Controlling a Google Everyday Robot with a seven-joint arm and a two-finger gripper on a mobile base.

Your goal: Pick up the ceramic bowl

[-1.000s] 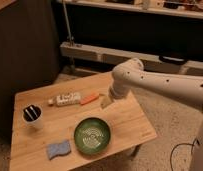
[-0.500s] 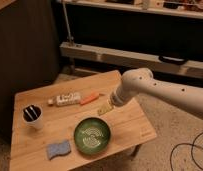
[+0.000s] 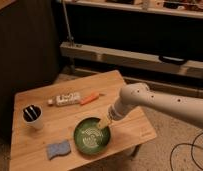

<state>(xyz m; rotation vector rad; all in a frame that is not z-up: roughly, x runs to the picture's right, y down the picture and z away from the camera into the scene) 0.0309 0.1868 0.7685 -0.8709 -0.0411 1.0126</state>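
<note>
Gripper (image 3: 103,122) hangs over the far-right rim of the green bowl (image 3: 88,139) on the surface (image 3: 132,131). Bowl centre lies leftward, nearer the camera. Gripper opening: cannot tell.

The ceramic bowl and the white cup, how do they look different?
The ceramic bowl is green, wide and shallow; the white cup is narrower and taller. The bowl shows pale rings inside; the cup holds something dark. The gripper is at the bowl's rim, away from the cup. Both stand upright on the table.
</note>
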